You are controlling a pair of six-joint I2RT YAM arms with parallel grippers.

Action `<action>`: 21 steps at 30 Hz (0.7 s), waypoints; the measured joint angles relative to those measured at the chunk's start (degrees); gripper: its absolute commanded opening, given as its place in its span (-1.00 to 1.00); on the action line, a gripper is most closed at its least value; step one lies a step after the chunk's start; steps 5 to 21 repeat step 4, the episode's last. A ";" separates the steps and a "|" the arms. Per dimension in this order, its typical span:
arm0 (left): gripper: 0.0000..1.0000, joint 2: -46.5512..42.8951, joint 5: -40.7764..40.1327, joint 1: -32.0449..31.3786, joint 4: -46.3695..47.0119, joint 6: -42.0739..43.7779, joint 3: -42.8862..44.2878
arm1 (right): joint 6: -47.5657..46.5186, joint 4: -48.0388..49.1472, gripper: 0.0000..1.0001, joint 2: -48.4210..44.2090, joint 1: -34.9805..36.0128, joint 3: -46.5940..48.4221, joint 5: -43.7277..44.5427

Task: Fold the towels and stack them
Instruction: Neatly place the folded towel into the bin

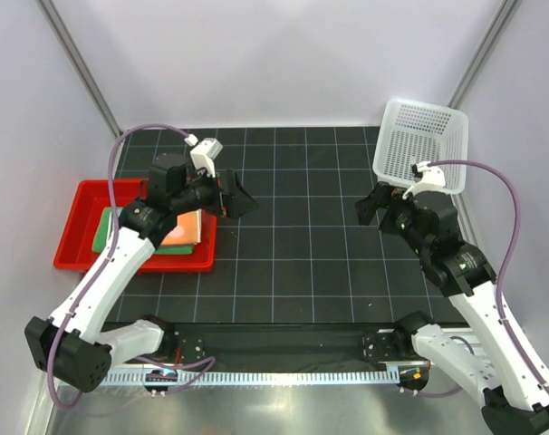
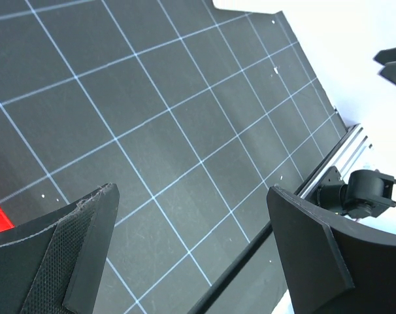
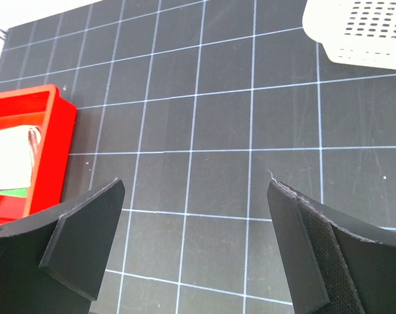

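Spread and empty, my left gripper (image 1: pixel 239 201) and right gripper (image 1: pixel 366 207) should retreat high, never brushing the towels (image 1: pixel 182 231) stacked in the red tray (image 1: pixel 71 239), left of frame.

The left pincer (image 1: pixel 245 201) and right pincer (image 1: pixel 365 207) gape wide, seemingly facing each other.

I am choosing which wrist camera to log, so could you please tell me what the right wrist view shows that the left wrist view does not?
Only the right wrist view: a green towel edge inside the red tray. Only the left wrist view: the metal rail and a black arm joint at lower right. Both: the black gridded mat, the white mesh basket (just its edge in the left view), a bit of red tray (just a sliver in the left view), and each arm's own open, empty pincer: right pincer, left pincer.
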 measured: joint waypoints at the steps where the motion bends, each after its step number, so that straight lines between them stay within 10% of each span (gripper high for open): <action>1: 0.99 -0.31 0.00 0.00 0.17 0.04 0.00 | -0.15 0.02 1.00 0.26 0.00 0.04 0.24; 21: 0.99 -0.50 0.00 0.00 0.87 0.13 0.00 | -0.74 -0.11 0.99 1.05 0.00 0.07 0.79</action>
